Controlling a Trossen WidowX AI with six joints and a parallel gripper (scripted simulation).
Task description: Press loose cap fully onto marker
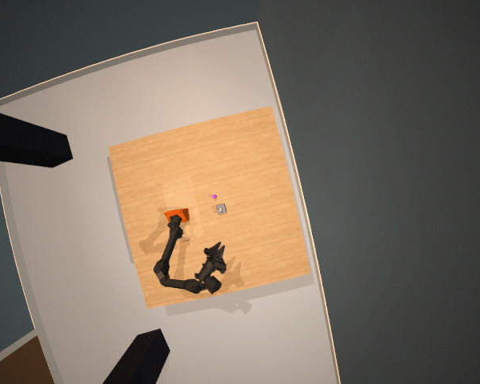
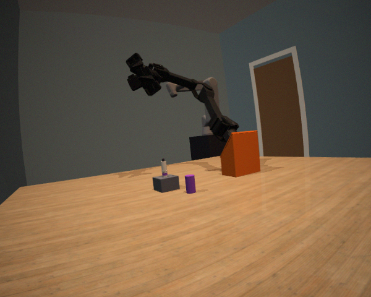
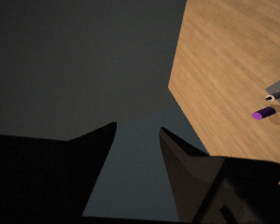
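Note:
The marker (image 2: 164,167) (image 3: 279,94) stands upright in the grey holder block (image 2: 166,184) (image 1: 223,206), its white body and dark tip showing above the block. The purple cap (image 1: 214,196) (image 2: 190,184) (image 3: 264,113) stands upright on the table beside the block, apart from it. My gripper (image 3: 138,128) (image 1: 222,243) is partly open with nothing between its fingers. It hangs high above the table, away from the block and the cap. In the wrist view the cap and the marker lie to the right of the fingers.
The orange block (image 1: 176,214) (image 2: 243,154) stands at the arm's base. The wooden table (image 1: 232,144) (image 2: 211,239) carries the block and the cap, and its edge shows in the wrist view. A pale robot arm (image 2: 211,86) stands on a dark stand beyond the table.

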